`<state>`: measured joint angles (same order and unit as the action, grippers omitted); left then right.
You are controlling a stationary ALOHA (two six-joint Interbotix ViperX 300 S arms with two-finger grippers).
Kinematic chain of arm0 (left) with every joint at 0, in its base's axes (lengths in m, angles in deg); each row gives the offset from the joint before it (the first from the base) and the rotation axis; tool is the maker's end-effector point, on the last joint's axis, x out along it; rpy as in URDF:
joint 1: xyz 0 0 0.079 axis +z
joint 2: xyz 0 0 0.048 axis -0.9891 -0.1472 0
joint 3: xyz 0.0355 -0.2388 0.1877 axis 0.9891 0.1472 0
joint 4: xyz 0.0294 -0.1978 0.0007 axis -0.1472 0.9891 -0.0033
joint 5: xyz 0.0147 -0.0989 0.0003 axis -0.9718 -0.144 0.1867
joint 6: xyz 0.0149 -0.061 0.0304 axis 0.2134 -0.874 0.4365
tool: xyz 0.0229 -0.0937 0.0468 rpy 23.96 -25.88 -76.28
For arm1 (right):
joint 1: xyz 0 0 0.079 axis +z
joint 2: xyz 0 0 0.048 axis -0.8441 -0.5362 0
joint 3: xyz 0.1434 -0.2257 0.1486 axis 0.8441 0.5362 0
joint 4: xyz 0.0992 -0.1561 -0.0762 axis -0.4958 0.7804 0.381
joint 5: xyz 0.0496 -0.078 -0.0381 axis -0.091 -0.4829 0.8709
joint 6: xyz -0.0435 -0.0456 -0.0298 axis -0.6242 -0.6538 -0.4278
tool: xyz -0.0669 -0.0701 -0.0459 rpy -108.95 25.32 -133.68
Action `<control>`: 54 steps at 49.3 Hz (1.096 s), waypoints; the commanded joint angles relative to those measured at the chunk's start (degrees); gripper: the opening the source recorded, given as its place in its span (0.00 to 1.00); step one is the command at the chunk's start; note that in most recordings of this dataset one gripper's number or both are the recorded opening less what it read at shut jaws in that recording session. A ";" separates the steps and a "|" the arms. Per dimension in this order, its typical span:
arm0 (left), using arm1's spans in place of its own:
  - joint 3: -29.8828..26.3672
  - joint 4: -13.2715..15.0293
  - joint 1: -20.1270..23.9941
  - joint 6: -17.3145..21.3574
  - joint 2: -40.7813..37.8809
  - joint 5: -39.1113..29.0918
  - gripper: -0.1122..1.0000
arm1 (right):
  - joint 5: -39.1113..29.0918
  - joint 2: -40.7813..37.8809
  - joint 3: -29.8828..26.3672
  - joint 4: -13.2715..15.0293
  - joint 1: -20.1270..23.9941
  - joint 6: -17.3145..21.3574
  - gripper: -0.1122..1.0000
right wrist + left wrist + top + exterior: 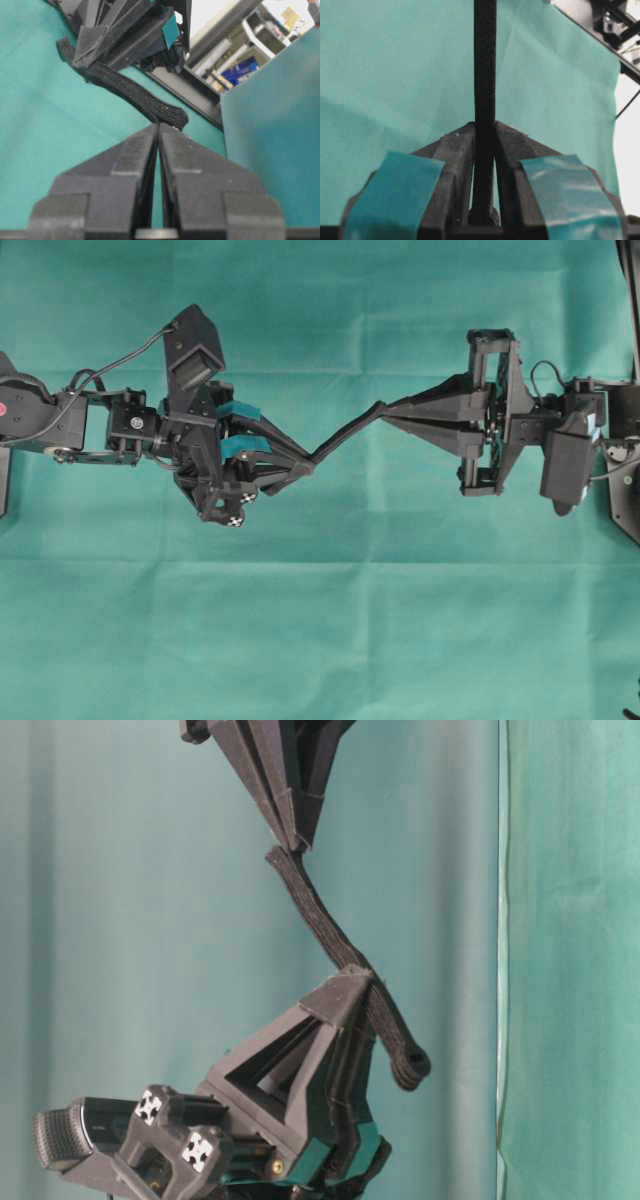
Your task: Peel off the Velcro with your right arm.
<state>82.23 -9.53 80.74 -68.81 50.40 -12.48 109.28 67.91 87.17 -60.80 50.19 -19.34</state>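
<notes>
Velcro (348,435): thin black strip held in the air above the tabletop (320,640), near the middle of the overhead view, running on a slant between the two claws. Surface looks ribbed and fibrous in the table-level view (325,925).

Left end of strip: clamped between the teal-taped fingers of the left claw (305,464). Left wrist view shows the strip (484,75) passing straight through the narrow gap, both fingers pressing on it, its rounded end tucked back behind the tips. In the table-level view that small rounded end sticks out past the left claw (350,982).

Right end of strip: lies at the tips of the right claw (388,410). Right wrist view shows the plain black fingers (130,150) brought together with only a hairline between them, and the strip's end (170,116) just beyond the tips, touching or nearly so. Cannot tell whether any of it is pinched; the claw reads as closed.

Right arm (560,445) reaches in from the right edge; the left arm (110,425) from the left. Both claws point toward each other.

Tabletop covered in green cloth, with creases.
</notes>
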 commanded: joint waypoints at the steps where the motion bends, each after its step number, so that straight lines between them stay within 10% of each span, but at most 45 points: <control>1: -0.53 0.00 -0.09 0.00 1.41 0.53 0.19 | 0.62 -0.26 -0.97 0.18 0.09 0.18 0.02; 54: -0.44 0.09 -0.09 0.00 1.32 1.14 0.19 | 4.31 -8.88 -5.45 1.76 3.69 0.62 0.02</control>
<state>82.41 -9.53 80.39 -68.89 50.40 -12.04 113.32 59.29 83.39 -59.22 52.91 -18.90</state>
